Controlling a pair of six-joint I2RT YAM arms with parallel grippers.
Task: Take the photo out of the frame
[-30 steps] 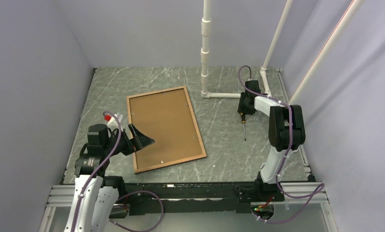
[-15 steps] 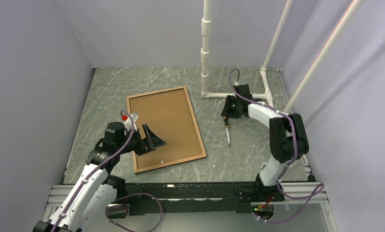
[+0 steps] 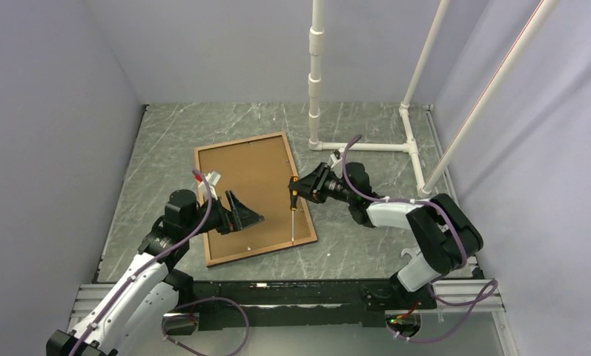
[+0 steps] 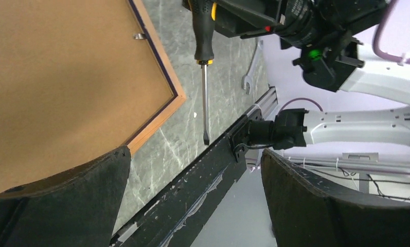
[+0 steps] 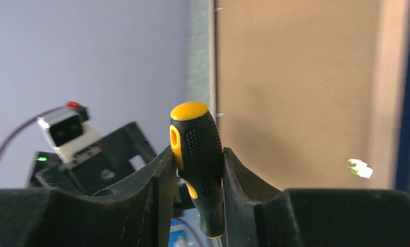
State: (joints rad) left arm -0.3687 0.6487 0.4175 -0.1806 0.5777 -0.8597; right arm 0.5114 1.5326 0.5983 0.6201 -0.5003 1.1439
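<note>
The frame (image 3: 262,251) lies face down on the table, its orange-brown rim and thin navy inner edge showing (image 4: 160,54). The photo shows only its brown hardboard back (image 3: 248,185); its printed face is hidden. My left gripper (image 3: 249,218) is open and empty well above the back's near part, the fingers (image 4: 89,195) spread wide. My right gripper (image 3: 299,188) is shut on a screwdriver (image 3: 294,215) with a black-and-yellow handle (image 5: 197,149). The shaft runs along the frame's right edge toward the near corner (image 4: 205,103). The hardboard back (image 5: 295,92) fills the right half of the right wrist view.
White PVC pipes (image 3: 316,74) stand at the back and run along the floor (image 3: 366,146) to the right. A small metal tab (image 4: 137,36) sits on the frame's inner edge. A small wrench (image 4: 249,77) lies on the table beyond the screwdriver. The black rail (image 3: 292,293) bounds the near edge.
My right arm has swung from the back right over to the frame's right edge, carrying the screwdriver. My left gripper has moved right, further over the hardboard back.
</note>
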